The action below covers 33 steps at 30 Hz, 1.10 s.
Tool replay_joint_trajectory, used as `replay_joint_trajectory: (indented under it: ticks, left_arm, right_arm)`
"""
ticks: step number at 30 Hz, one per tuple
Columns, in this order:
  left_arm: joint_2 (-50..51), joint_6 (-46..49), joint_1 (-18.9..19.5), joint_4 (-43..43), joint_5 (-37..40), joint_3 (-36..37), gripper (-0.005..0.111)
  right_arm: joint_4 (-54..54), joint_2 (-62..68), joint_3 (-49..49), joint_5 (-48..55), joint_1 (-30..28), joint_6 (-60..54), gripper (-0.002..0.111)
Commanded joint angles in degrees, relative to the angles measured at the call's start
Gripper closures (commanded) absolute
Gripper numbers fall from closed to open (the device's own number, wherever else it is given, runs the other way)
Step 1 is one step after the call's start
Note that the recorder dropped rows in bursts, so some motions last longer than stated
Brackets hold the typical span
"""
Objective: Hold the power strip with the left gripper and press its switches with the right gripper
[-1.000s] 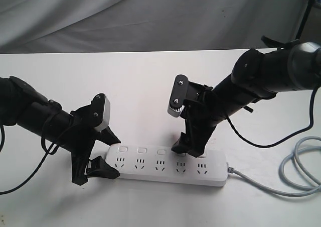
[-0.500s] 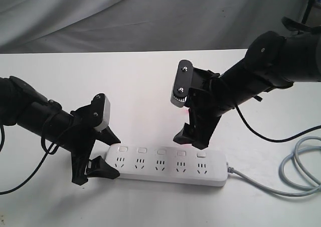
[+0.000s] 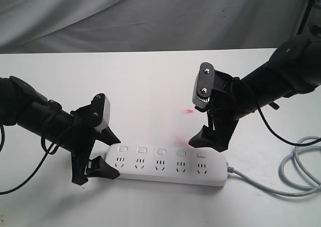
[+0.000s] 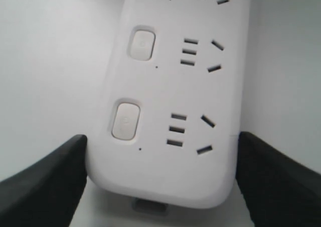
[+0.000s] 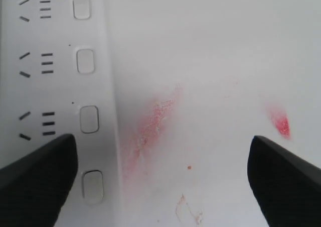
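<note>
We see a white table [image 3: 150, 86] with the white power strip [image 3: 165, 165] lying flat toward 6 o'clock, its grey cord [image 3: 251, 180] trailing toward 4 o'clock, and faint red smudges [image 3: 188, 111] at the strip's 12 o'clock.

Exterior view: raised, facing the table [image 3: 150, 76] and tilted down, at middle distance. Left wrist view: very close above one rounded end of the power strip [image 4: 170, 111]. Right wrist view: farther off, over its button edge. All three share the strip.
</note>
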Motion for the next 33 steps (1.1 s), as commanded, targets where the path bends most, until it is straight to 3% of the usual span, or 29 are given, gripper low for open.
replay_joint_trajectory:
  ticks: [1,33]
  left_arm:
    - [-0.11,0.12,-0.45,-0.47,-0.08,-0.32,0.107]
    - [-0.11,0.12,-0.45,-0.47,-0.08,-0.32,0.107]
  right_arm:
    - [2.38,-0.48,0.85,0.21,-0.82,-2.46,0.024]
    - [-2.43,2.19,0.99,-1.49,-0.82,0.71,0.024]
